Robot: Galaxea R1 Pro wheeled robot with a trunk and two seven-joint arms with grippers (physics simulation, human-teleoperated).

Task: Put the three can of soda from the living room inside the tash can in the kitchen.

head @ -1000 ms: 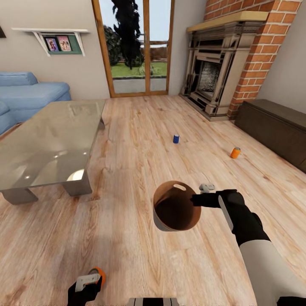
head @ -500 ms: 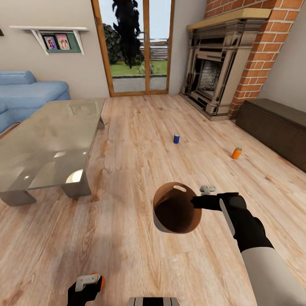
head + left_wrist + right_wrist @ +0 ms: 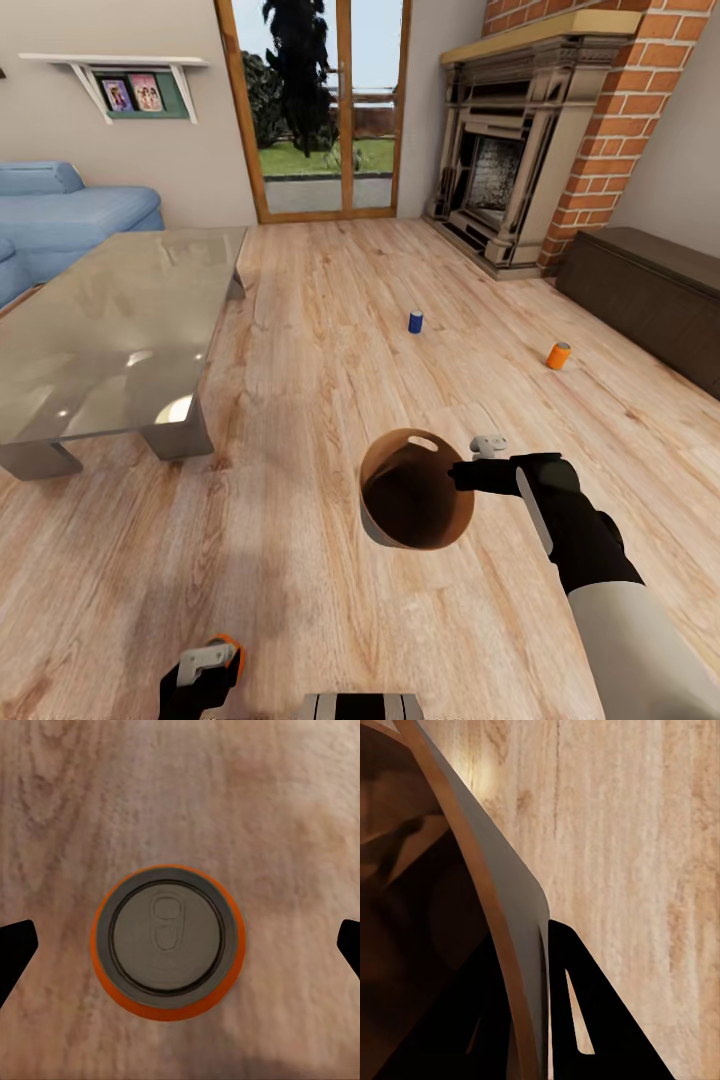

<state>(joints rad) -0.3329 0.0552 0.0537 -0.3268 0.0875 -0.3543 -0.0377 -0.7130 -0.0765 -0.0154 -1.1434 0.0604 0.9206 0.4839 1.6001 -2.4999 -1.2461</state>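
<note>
Wrist view: left gripper (image 3: 180, 945) spread wide over upright orange can (image 3: 166, 942), untouched. Right gripper (image 3: 462, 472) clamps pail (image 3: 415, 490) rim. Blue can (image 3: 415, 321), second orange can (image 3: 558, 355) on floor beyond.

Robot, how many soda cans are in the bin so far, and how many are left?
None yet, as far as the brown inside shows. The right gripper holds the grey tapered pail by its rim. The left gripper hangs open above one orange drink can. The small blue can and another orange can stand on the wooden floor. Then the kitchen trip.
</note>
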